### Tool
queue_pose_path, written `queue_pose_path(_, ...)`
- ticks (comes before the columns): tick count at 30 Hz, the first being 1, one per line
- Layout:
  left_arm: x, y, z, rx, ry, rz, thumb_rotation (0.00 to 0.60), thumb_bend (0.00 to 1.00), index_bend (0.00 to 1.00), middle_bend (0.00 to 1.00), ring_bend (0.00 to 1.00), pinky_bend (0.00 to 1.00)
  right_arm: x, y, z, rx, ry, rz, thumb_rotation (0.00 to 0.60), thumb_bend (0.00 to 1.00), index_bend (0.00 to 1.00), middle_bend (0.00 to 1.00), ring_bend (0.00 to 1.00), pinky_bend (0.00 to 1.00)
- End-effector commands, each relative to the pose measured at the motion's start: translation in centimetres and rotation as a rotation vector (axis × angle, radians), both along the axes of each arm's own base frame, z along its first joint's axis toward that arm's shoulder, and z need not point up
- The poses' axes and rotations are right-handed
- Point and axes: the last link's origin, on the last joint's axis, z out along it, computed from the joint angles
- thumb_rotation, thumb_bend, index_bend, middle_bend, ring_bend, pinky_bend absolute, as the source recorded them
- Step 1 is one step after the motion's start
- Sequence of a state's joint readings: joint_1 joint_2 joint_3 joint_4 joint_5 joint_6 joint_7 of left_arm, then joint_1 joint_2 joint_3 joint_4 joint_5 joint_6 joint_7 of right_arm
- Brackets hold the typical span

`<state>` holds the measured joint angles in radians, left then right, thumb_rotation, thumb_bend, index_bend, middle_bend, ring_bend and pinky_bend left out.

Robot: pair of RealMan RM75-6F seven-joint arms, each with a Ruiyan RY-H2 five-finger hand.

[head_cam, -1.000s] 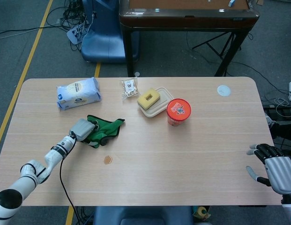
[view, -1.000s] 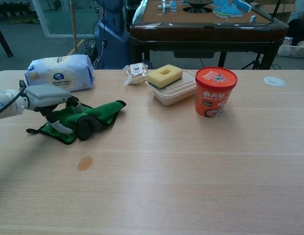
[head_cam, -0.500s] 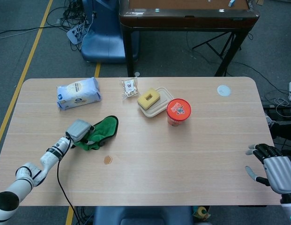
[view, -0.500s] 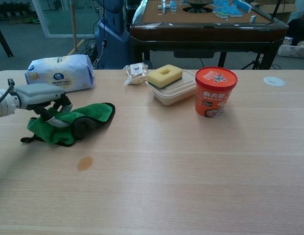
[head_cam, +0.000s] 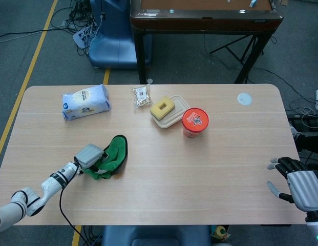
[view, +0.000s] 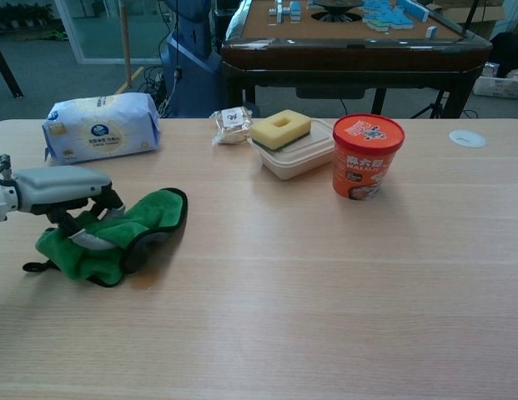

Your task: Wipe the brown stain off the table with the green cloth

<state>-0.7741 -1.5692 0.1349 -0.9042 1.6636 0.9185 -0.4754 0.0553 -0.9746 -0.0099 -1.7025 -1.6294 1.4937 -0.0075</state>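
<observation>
One green cloth (view: 117, 235) lies bunched on the near left part of the wooden table (head_cam: 215, 159), and the left hand (head_cam: 89, 156) grips it, fingers pressed down into the folds. The one brown stain (head_cam: 118, 177) is almost wholly covered: in the head view only a small brown edge peeps out at the cloth's lower right corner, and in the chest view a faint brownish trace shows just under the cloth's near edge. The right hand (head_cam: 297, 185) sits at the table's right edge holding nothing, its fingers spread apart. Further back stand one white wipes packet (view: 100, 125), one small wrapped snack (view: 232, 125), one beige lidded container (view: 300, 154) with one yellow sponge (view: 280, 128) on top, and one red instant-noodle cup (view: 368, 155) just beside the container; one small white disc (view: 467, 138) lies near the far right corner. Half a second ago the cloth and the left hand lay further back on the table, well apart from the stain, which showed whole; both have since come toward the near edge and the cloth now overlies it. The right hand has not moved.
</observation>
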Motion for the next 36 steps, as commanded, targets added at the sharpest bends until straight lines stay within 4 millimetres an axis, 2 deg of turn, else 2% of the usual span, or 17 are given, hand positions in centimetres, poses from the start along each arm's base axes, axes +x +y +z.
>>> queue_pose_path(1,0.3,-1.1,-0.8,-0.052,0.021,-0.016,0.6,0.25,0.66,0.65,0.68,0.98,0.0,0.0,0.0,-0.001,0.0,-0.001,0.6,0.37,0.38,0.31,0.23,0.26)
queue_pose_path(13,3.1,-5.0,-4.0,-0.21,-0.014,-0.087,0.6,0.25,0.64,0.65,0.67,0.98,-0.1,0.2,0.1,-0.007,-0.001,-0.003,0.6,0.37,0.38,0.31,0.23,0.26)
queue_pose_path(19,4.7,-6.0,-4.9,-0.228,-0.041,-0.113,0.6,0.25,0.64,0.65,0.67,0.96,-0.2,0.2,0.1,-0.007,-0.003,-0.006,0.6,0.37,0.38,0.31,0.23,0.26)
queue_pose_path(25,4.6,-4.4,-5.2,-0.128,0.004,-0.15,0.6,0.25,0.65,0.65,0.67,0.96,-0.2,0.3,0.2,-0.013,-0.005,-0.006,0.6,0.37,0.38,0.31,0.23,0.26)
queue_pose_path(36,2.5,-1.1,-3.7,0.034,0.051,-0.122,0.6,0.25,0.66,0.66,0.67,0.96,-0.3,0.5,0.4,-0.02,-0.008,-0.008,0.6,0.37,0.38,0.31,0.23,0.26)
